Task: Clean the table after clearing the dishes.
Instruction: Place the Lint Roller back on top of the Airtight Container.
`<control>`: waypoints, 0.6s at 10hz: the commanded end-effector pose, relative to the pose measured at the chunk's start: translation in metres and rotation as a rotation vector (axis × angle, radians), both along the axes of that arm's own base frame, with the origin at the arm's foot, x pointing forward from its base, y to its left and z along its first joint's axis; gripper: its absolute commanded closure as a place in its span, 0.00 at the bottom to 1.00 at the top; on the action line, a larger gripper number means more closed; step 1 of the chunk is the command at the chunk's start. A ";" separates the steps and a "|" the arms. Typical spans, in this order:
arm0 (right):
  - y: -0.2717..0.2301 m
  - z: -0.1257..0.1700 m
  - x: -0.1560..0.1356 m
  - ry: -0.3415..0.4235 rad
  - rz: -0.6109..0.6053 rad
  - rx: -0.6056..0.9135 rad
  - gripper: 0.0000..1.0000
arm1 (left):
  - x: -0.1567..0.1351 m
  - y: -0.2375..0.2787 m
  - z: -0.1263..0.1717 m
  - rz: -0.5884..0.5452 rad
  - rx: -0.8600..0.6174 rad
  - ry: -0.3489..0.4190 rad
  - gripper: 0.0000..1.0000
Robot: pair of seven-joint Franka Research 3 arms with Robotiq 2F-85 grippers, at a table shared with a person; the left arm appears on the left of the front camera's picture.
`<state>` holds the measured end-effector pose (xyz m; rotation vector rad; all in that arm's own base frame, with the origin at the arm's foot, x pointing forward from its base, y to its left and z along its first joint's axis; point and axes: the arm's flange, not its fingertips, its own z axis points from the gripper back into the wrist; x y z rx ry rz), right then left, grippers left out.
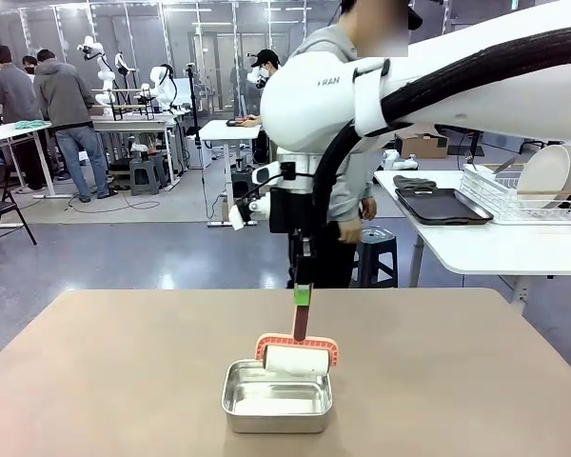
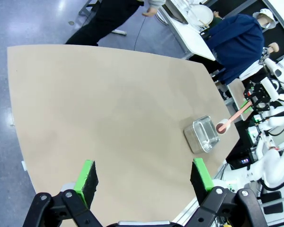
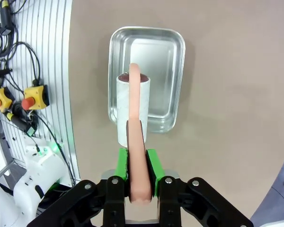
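A wide tan-brown table [image 1: 457, 381] fills the lower part of the front view, its top bare apart from a small rectangular steel pan [image 1: 277, 395] sitting near the robot's edge, close to the middle. The right arm reaches in from the right and hangs its right gripper [image 1: 303, 297] straight down over the pan. Its green-padded fingers are clenched on the salmon-pink handle of a lint roller [image 1: 298, 357], whose white cylinder hangs just above the pan's far rim. In the right wrist view the right gripper [image 3: 137, 166] pinches the handle between both pads, and the lint roller [image 3: 131, 106] overlaps the left side of the pan [image 3: 154, 61]. The left wrist view looks down on the table [image 2: 109, 123] from high above; the left gripper [image 2: 143, 178] is released, its two green pads spread wide with nothing between them, well clear of the tabletop. The pan [image 2: 202, 135] and roller [image 2: 227, 124] appear far off near the table's edge. Beyond the table, a person in a grey top [image 1: 347, 143] stands beside a white side table [image 1: 476, 243]. On it, white dishes [image 1: 544, 173] stand in a wire rack, next to a dark tray [image 1: 438, 205].
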<state>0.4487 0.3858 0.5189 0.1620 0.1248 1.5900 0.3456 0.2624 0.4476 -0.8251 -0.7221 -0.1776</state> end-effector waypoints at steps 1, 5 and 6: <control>0.033 -0.007 0.017 -0.002 -0.011 -0.061 0.78 | -0.006 0.000 0.003 -0.006 -0.003 0.004 0.00; 0.059 -0.030 0.037 -0.022 -0.045 -0.095 0.78 | -0.006 0.000 0.003 -0.006 -0.003 0.004 0.00; 0.063 -0.036 0.041 -0.019 -0.044 -0.103 0.78 | -0.006 0.000 0.003 -0.006 -0.003 0.004 0.00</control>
